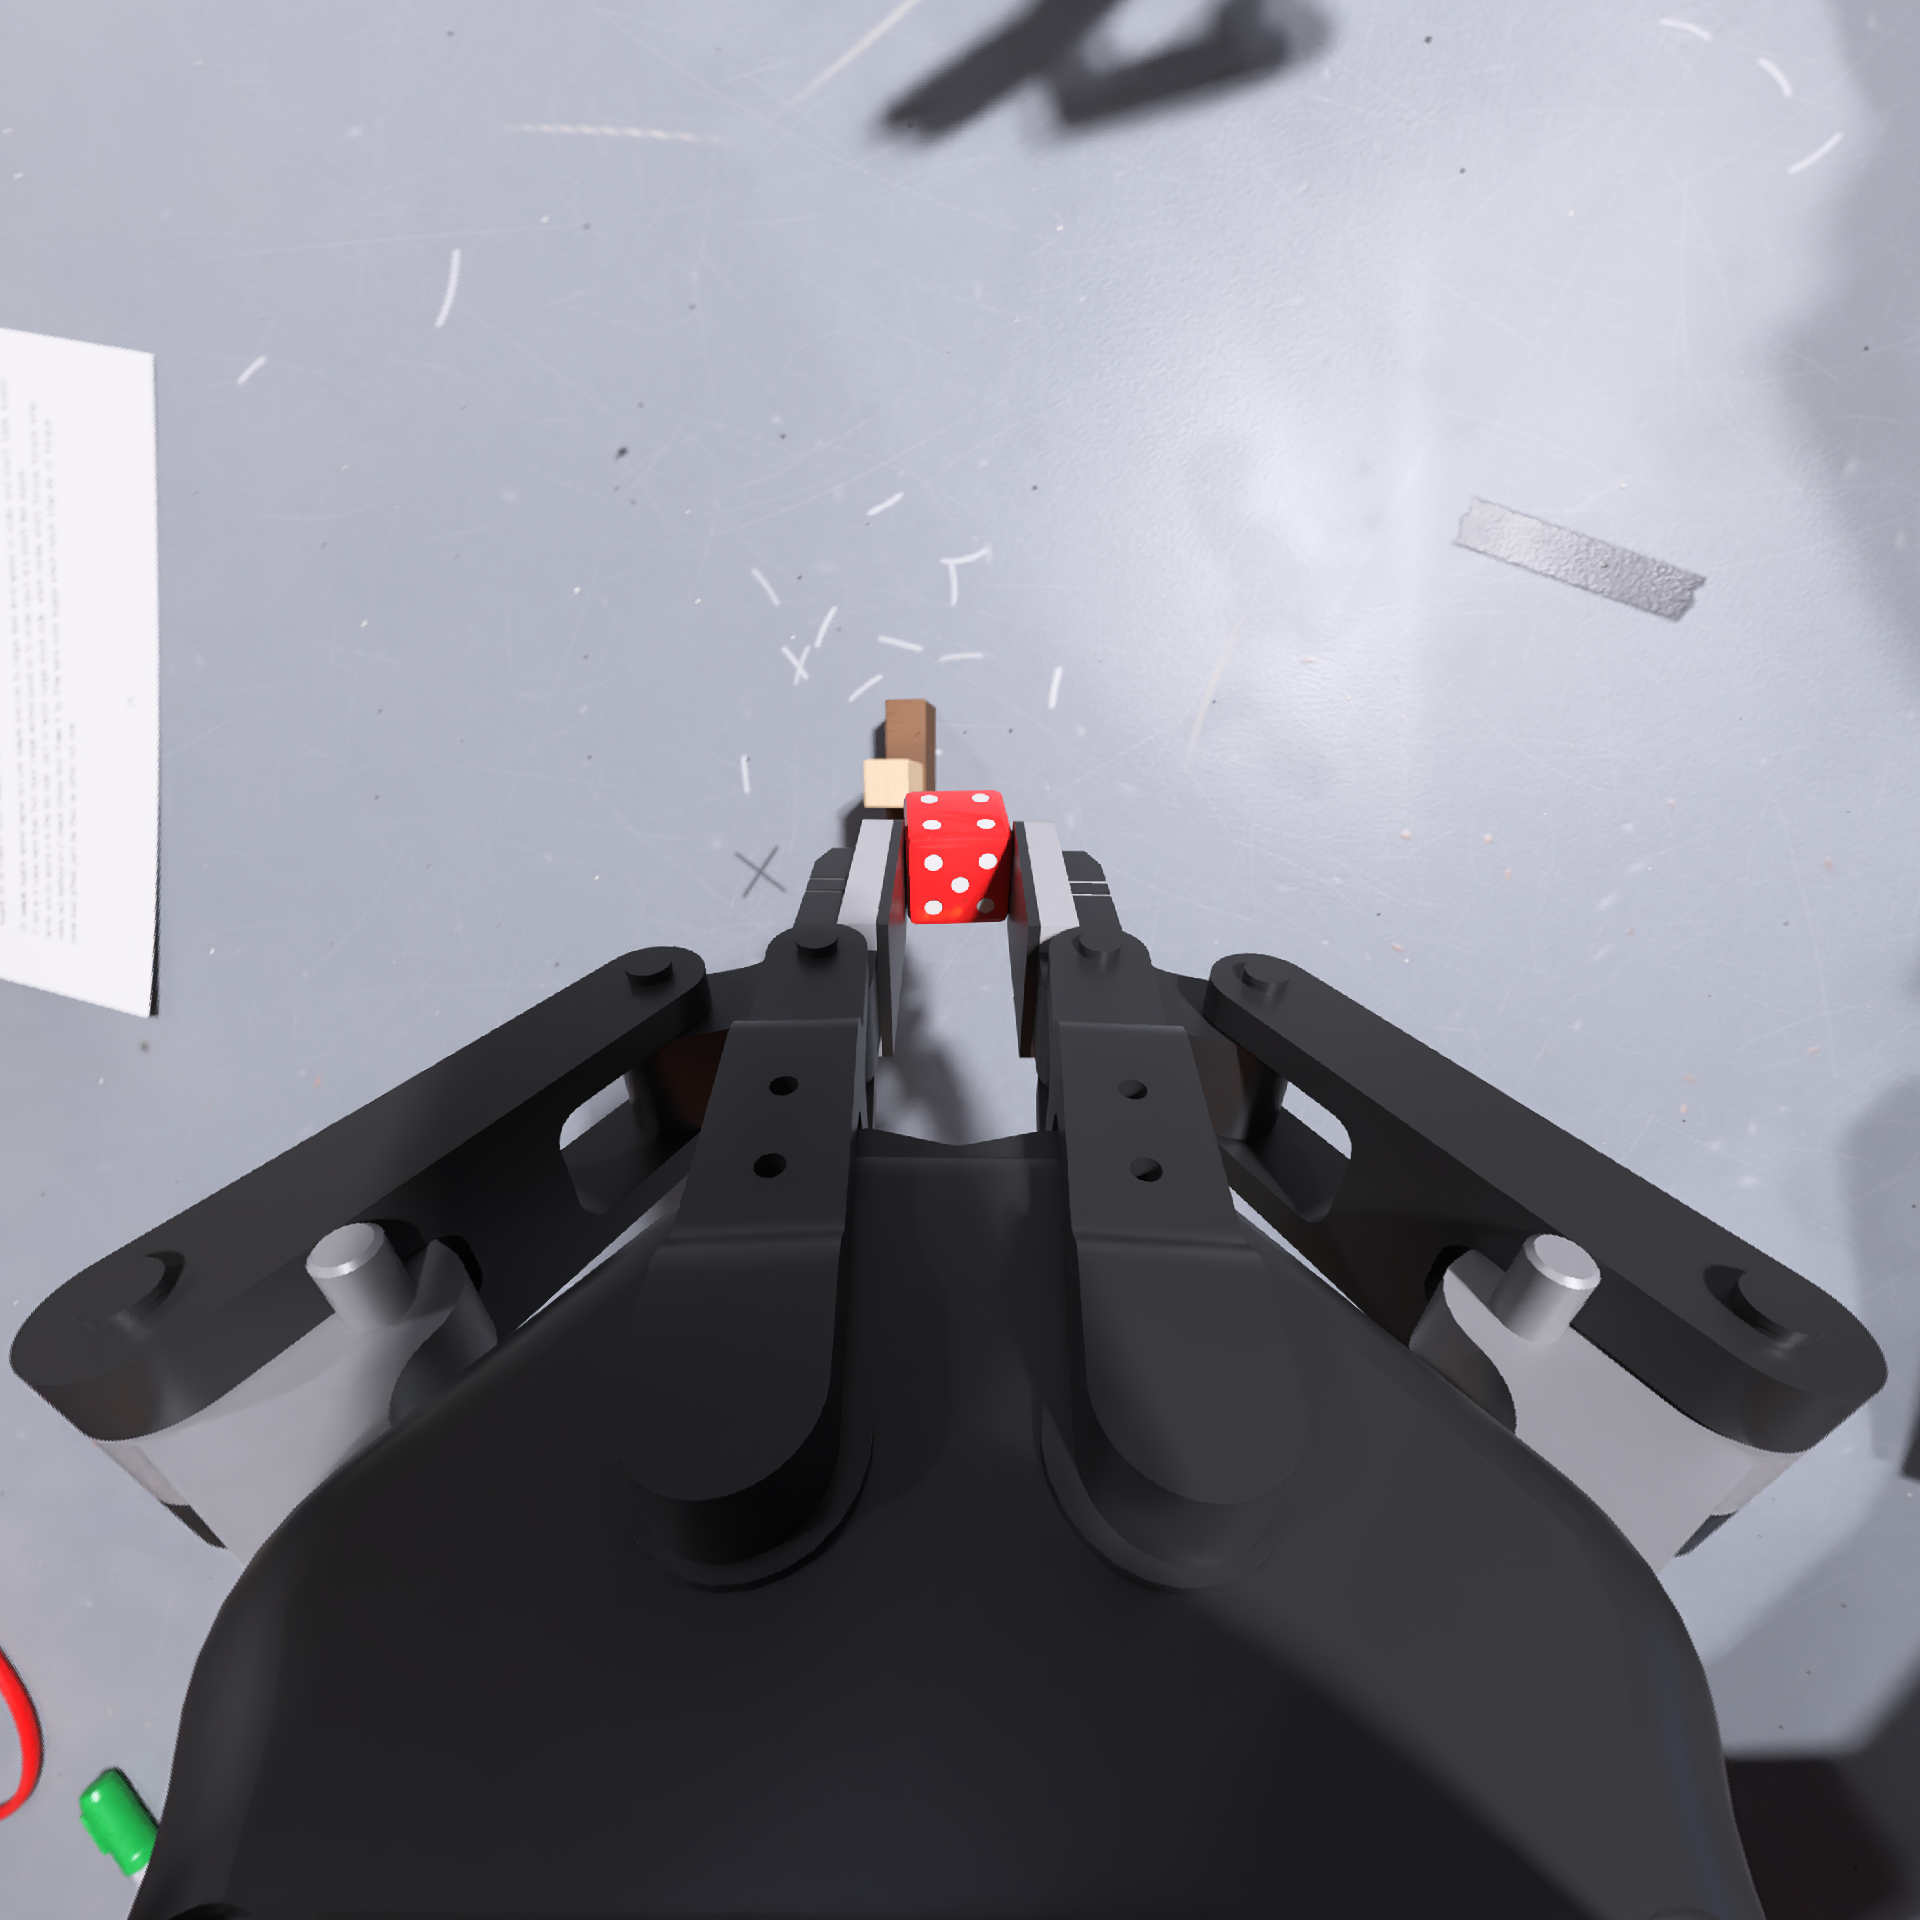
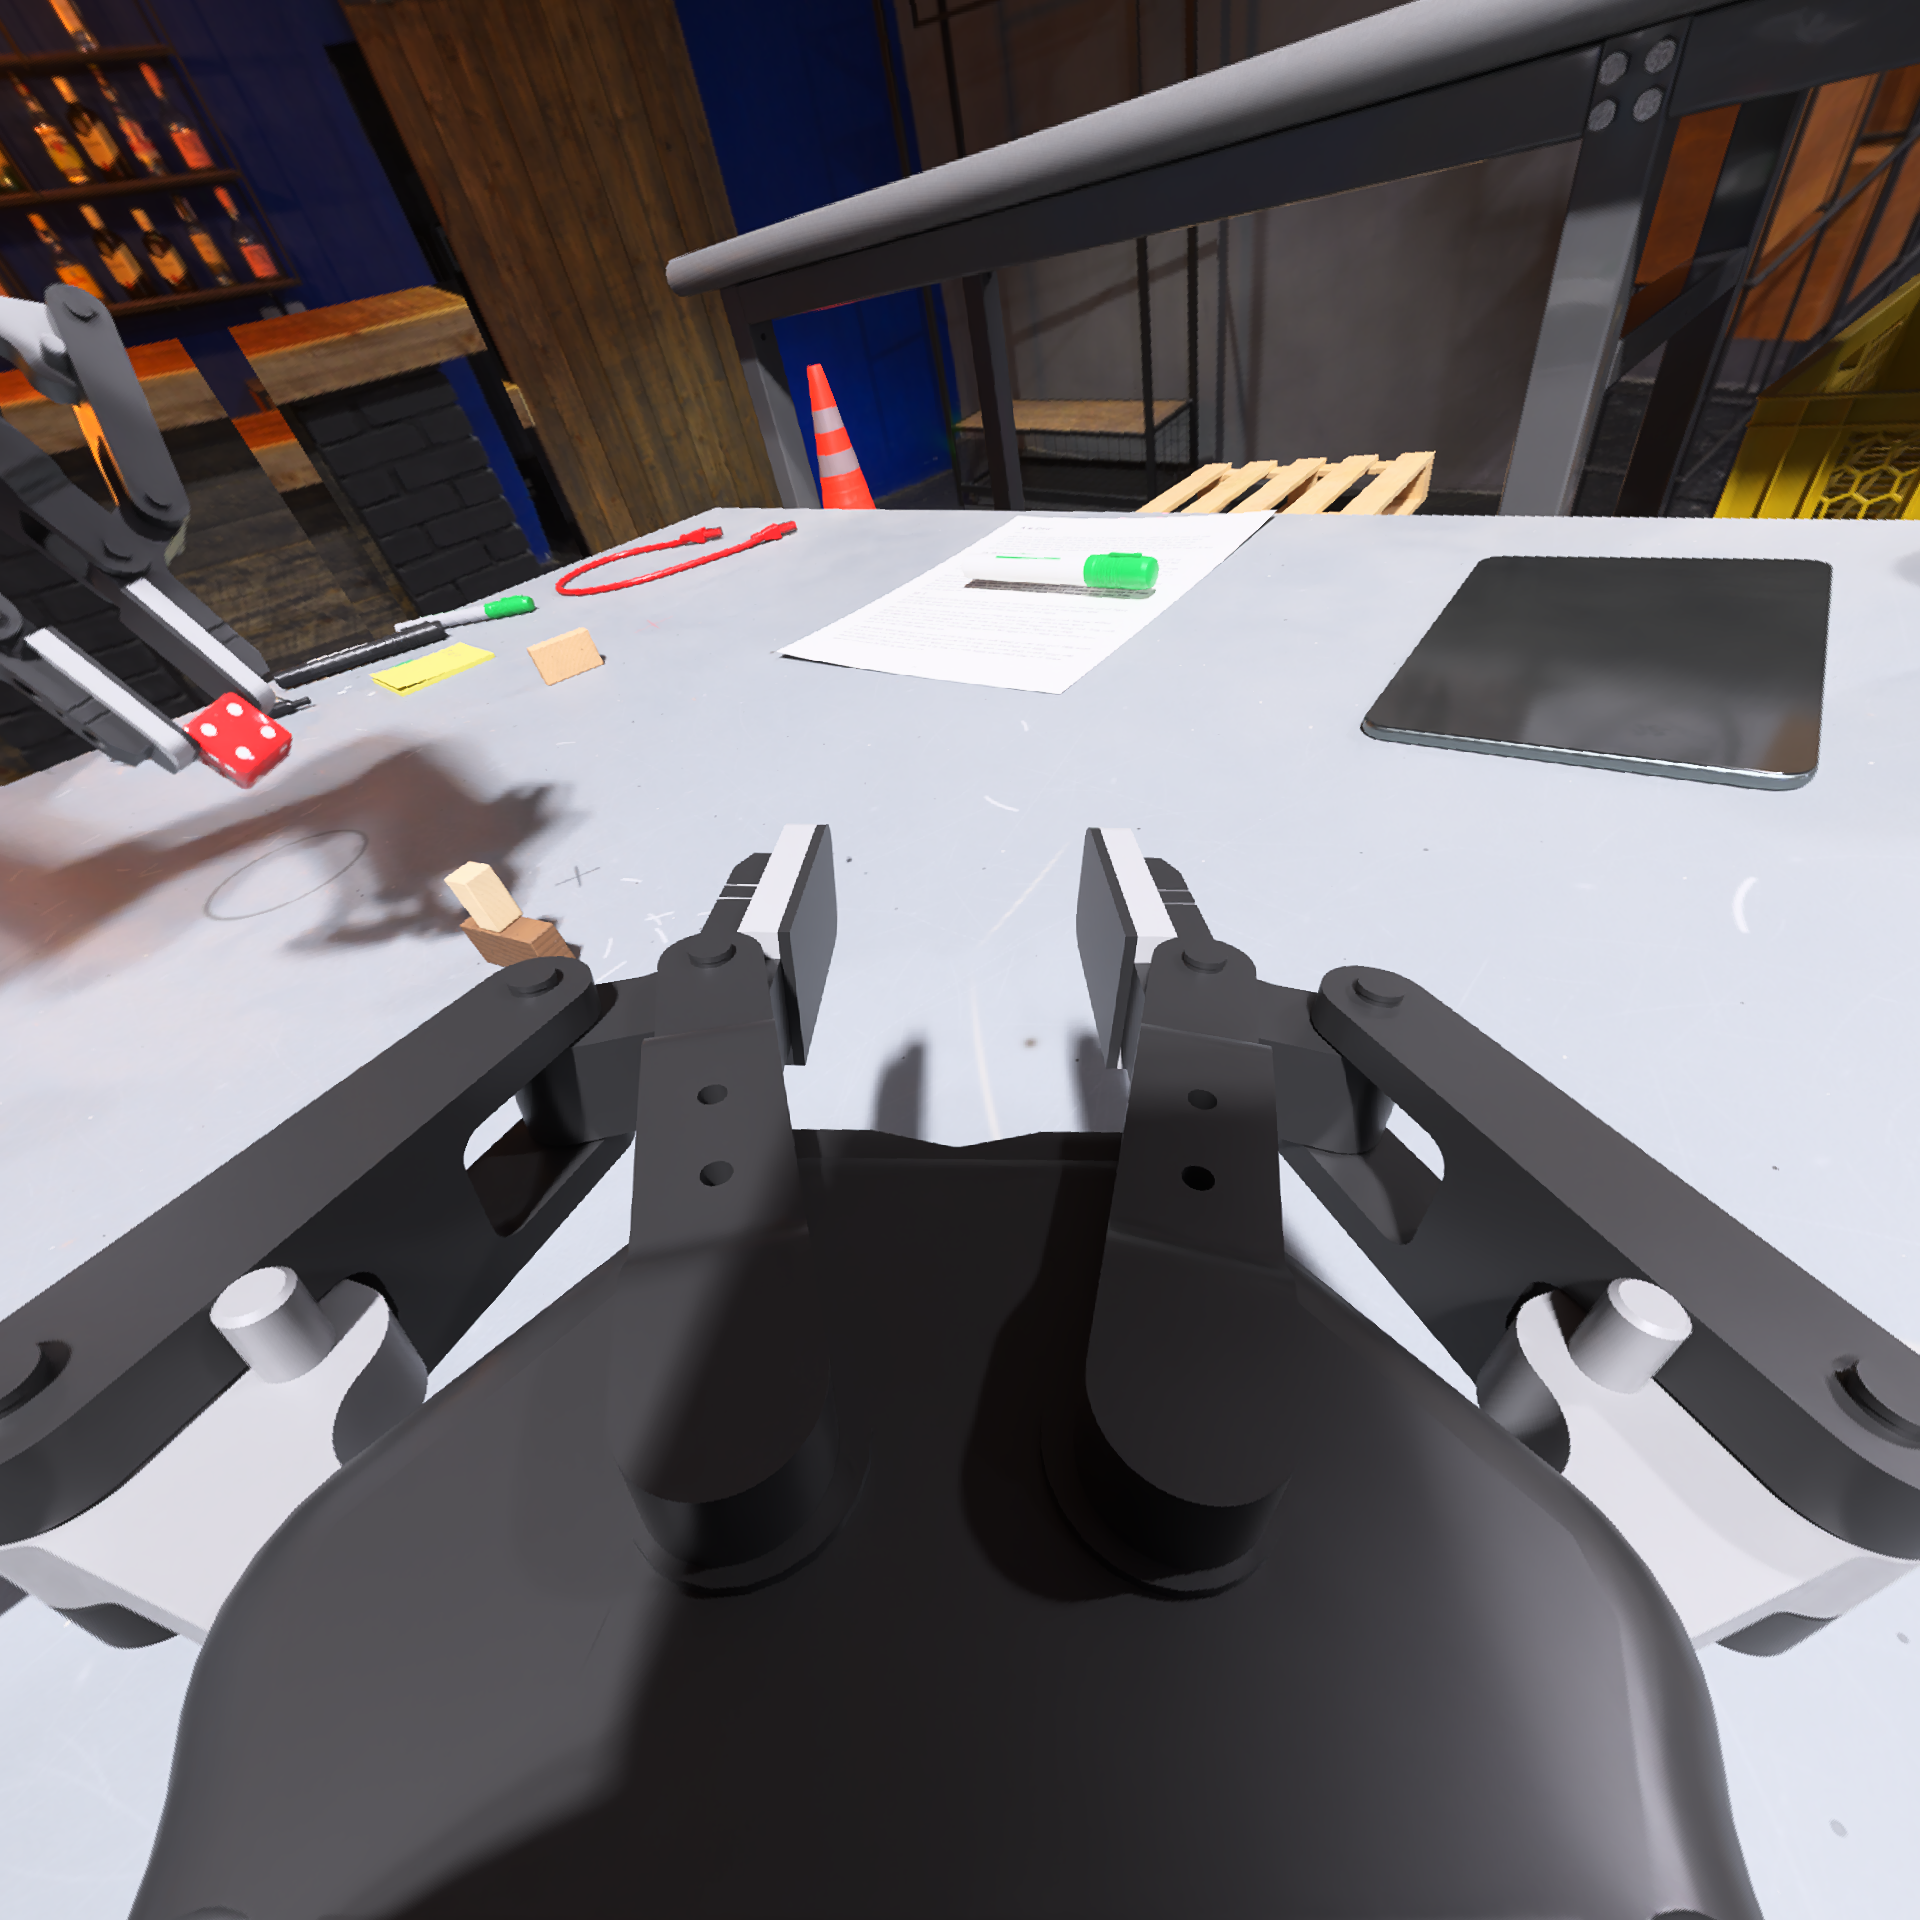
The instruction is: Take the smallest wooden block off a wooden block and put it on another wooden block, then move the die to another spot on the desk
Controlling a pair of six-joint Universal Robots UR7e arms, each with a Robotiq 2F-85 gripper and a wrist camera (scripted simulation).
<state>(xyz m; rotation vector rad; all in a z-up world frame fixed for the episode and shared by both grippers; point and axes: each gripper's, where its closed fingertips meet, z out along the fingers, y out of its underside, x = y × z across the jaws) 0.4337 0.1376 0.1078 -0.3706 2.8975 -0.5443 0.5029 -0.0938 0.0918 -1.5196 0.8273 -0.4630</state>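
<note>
My left gripper (image 1: 957,862) is shut on the red die (image 1: 956,854) with white dots and holds it above the grey desk; it also shows at the far left of the right wrist view (image 2: 197,740), with the die (image 2: 239,739) at its fingertips. Below and beyond it, a small pale wooden block (image 1: 890,781) rests on a brown wooden block (image 1: 911,732). In the right wrist view the pale block (image 2: 485,894) sits tilted on the brown block (image 2: 520,938). A third, light wooden block (image 2: 565,655) lies farther off. My right gripper (image 2: 956,914) is open and empty over the desk.
A sheet of paper (image 2: 1023,613) with a green-capped marker (image 2: 1081,570) lies far ahead, a dark tablet (image 2: 1621,665) to the right. A red cable (image 2: 665,561), a yellow pad (image 2: 431,665), and pens (image 2: 468,615) lie at the far left. The paper (image 1: 78,665) also shows in the left wrist view.
</note>
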